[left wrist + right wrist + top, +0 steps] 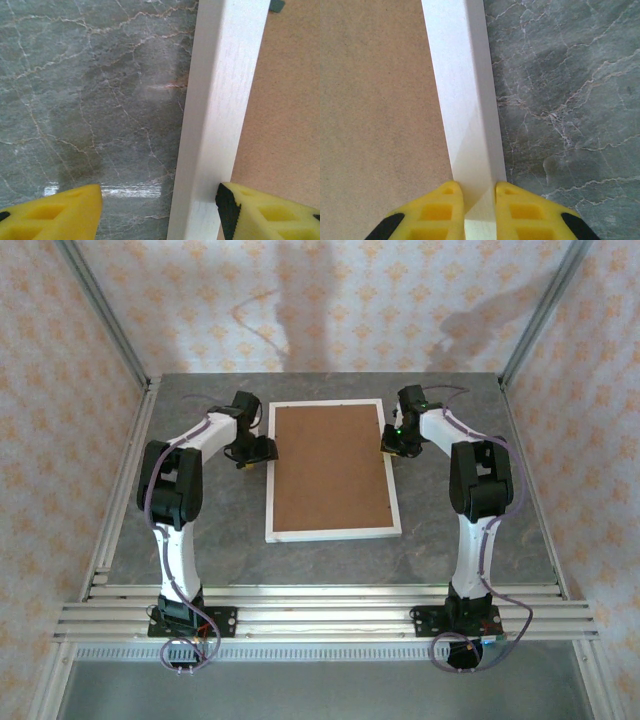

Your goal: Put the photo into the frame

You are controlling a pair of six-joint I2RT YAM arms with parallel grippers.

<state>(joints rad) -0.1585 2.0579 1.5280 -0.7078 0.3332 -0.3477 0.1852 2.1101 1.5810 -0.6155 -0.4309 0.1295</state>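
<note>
Frame [334, 533] flat mid-table, back side up; right claw [480, 192] gripping it, left claw [159, 200] open.
Frame lies on the grey marble table [330, 565] between the two arms, brown backing board [330, 465] sitting inside the white moulding. Right claw is clamped on the right-hand rail a little beyond its middle: both yellow fingers [445, 210] are pressed against the rail's sides, one over the board and one over the table. Left claw straddles the left-hand rail a little beyond its middle with its jaws apart. Its outer finger is over bare table, well clear of the rail. Its inner finger is over the board, right at the rail's inner edge; cannot tell if it touches.
</note>
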